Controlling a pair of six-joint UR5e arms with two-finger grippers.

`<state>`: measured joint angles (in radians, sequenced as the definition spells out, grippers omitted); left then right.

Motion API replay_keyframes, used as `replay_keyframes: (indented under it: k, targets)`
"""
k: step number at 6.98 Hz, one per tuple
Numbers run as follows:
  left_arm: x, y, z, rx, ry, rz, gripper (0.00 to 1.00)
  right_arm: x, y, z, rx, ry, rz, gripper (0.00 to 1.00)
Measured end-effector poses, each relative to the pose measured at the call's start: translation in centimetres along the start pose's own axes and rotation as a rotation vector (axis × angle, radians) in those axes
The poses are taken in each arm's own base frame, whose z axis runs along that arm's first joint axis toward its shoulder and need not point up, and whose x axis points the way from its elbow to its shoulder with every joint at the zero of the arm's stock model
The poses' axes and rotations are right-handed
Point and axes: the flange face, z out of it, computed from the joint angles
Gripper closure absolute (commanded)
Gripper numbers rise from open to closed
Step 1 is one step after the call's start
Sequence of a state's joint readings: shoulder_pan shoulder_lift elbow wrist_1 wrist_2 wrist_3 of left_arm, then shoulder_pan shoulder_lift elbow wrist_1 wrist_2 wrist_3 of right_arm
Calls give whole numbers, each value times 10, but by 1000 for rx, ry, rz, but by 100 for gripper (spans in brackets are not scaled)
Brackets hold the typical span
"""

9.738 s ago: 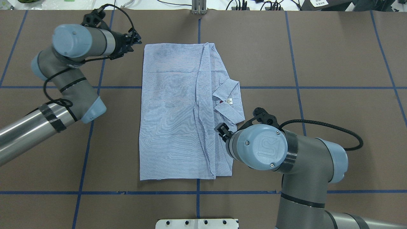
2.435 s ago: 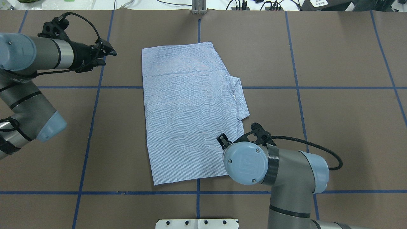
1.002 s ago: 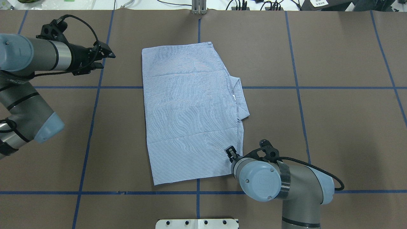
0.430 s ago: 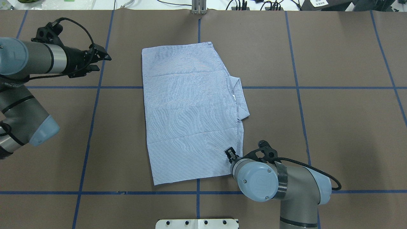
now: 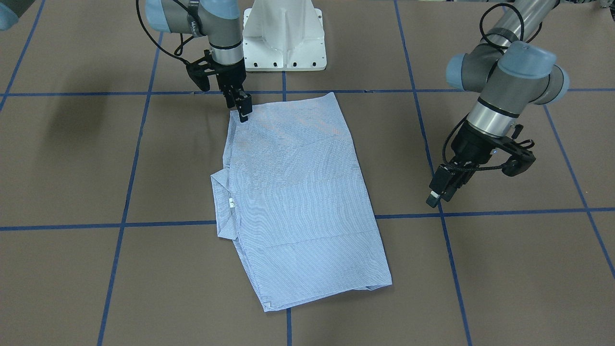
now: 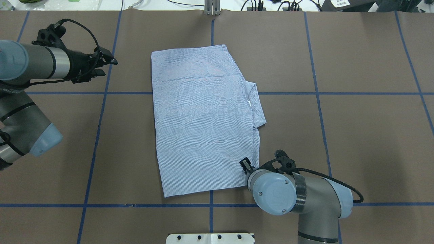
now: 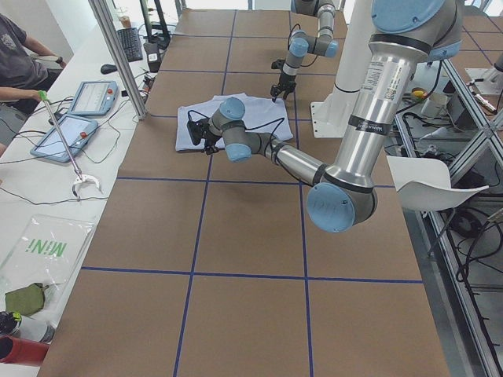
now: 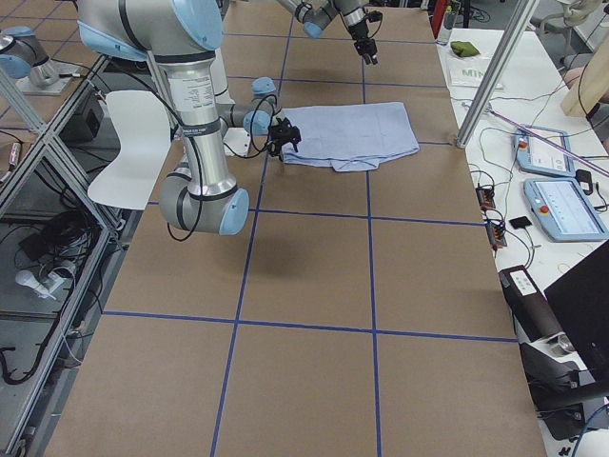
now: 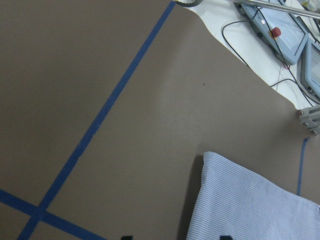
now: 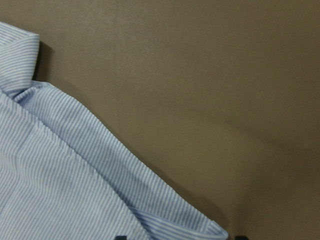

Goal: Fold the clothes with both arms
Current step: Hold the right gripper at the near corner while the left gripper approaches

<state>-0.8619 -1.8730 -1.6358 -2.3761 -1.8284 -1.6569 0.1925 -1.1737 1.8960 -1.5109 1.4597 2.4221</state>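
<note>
Nearest the robot, the white pedestal base (image 5: 283,38) is standing at the edge of the table (image 6: 356,135). Just beyond it we are finding the right gripper (image 5: 243,114) pointing down at the near right corner of the shirt (image 6: 203,122). Its claw is standing released. In the right wrist view the two fingertips (image 10: 120,237) are showing wide apart, with the hem corner lying between them. Whether a finger is touching the cloth, we cannot tell.

The shirt is lying flat around the middle of the table. It is folded into a long rectangle running away from the robot and is sitting slightly askew to the blue tape lines (image 6: 339,93). Its collar (image 6: 255,105) is sticking out past the edge on the robot's right, and the small white neck label (image 5: 231,203) is showing inside it.

Farther out, on the robot's left, the left gripper (image 5: 437,194) is hanging over bare table, apart from the shirt's far left corner. Its claw is likewise released, with the fingers spread and holding nothing.

Beyond the far edge, control pendants (image 8: 561,205) are lying on a white bench.
</note>
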Motion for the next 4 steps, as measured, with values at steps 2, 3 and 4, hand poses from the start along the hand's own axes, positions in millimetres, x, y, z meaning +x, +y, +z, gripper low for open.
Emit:
replay_keyframes:
  k: [2,3,4]
  targets:
    - [0,1,-5,0,7,1,35,0,1,-1,-3,-1,10,100]
    - [-1,3,-11,-1,11,2,35,-1,1,-1,-4,-3,14,100]
    - [-3,4,-17,-2,16,3,35,-2,1,-3,-7,-7,16,100]
